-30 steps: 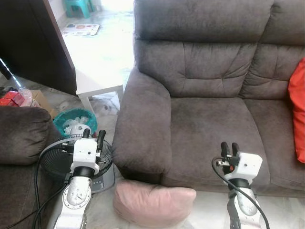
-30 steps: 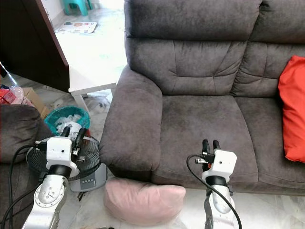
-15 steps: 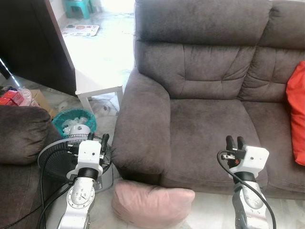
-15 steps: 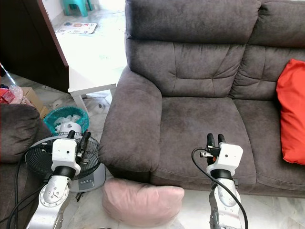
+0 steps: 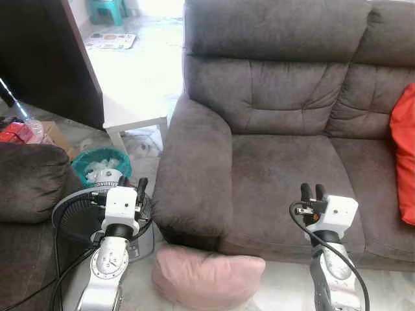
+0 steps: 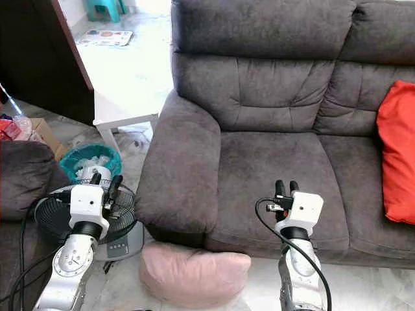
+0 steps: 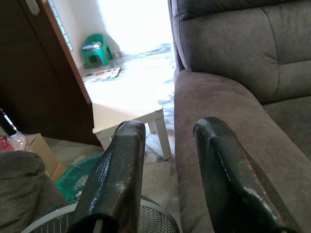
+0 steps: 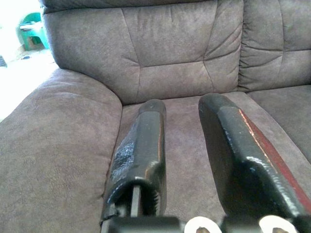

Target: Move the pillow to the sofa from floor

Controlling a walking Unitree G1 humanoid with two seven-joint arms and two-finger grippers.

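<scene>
Both eye views looked down from the head at the sofa (image 5: 279, 129). Each wrist camera faced along its fingers (image 7: 116, 179), sharing the sofa's armrest (image 8: 53, 131).

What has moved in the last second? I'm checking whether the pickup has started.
Hardly anything. Both arms shifted slightly, left pincer over the fan, right pincer before the sofa seat, both open and empty. The pink pillow stays on the floor, untouched.

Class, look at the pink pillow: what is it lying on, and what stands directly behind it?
The pink pillow lies on the pale floor, against the front of the grey sofa. The floor beneath the pillow and the sofa's base behind it are hidden.
</scene>
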